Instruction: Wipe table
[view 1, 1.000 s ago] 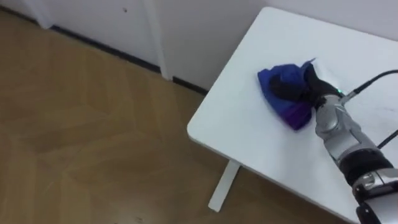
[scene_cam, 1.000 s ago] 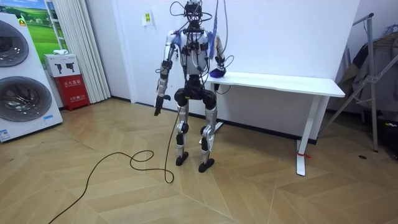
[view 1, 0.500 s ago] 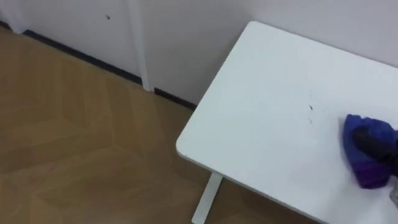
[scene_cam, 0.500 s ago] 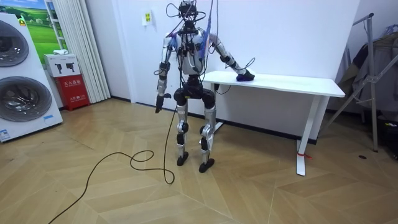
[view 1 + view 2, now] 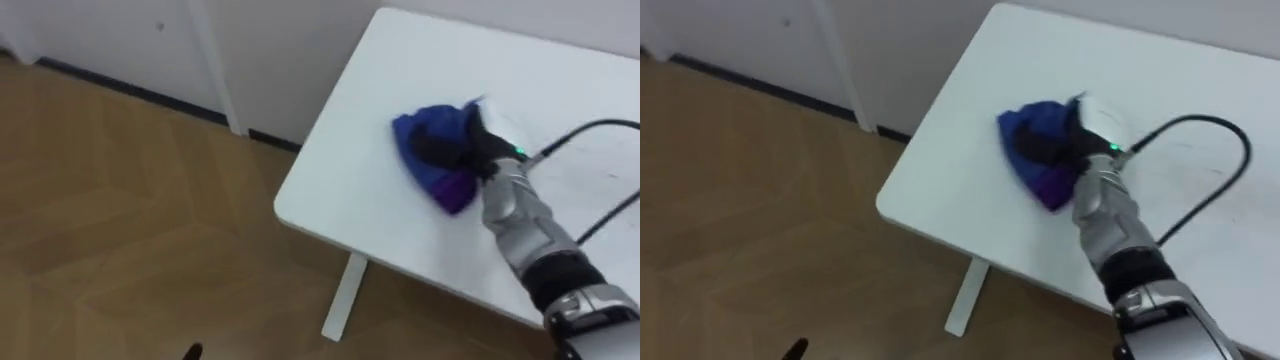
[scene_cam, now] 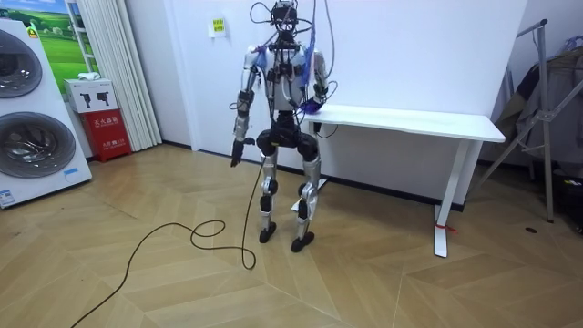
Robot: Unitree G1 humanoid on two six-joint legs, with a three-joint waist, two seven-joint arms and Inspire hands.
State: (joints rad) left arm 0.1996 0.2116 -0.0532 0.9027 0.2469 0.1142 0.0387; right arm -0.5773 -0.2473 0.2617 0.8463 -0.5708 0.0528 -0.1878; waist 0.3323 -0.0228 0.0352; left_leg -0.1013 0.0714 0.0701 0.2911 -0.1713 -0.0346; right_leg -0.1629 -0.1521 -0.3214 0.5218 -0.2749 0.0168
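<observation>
Well, smooth flat white counter (image 5: pixel 400 60) at upper right; soft blue cloth (image 5: pixel 418 130), crumpled up, gripped by right robot hand (image 5: pixel 450 152).

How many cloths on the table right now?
1. The blue cloth lies bunched near the left end of the white table, under the right hand. A second one tucked beneath it would not show.
</observation>
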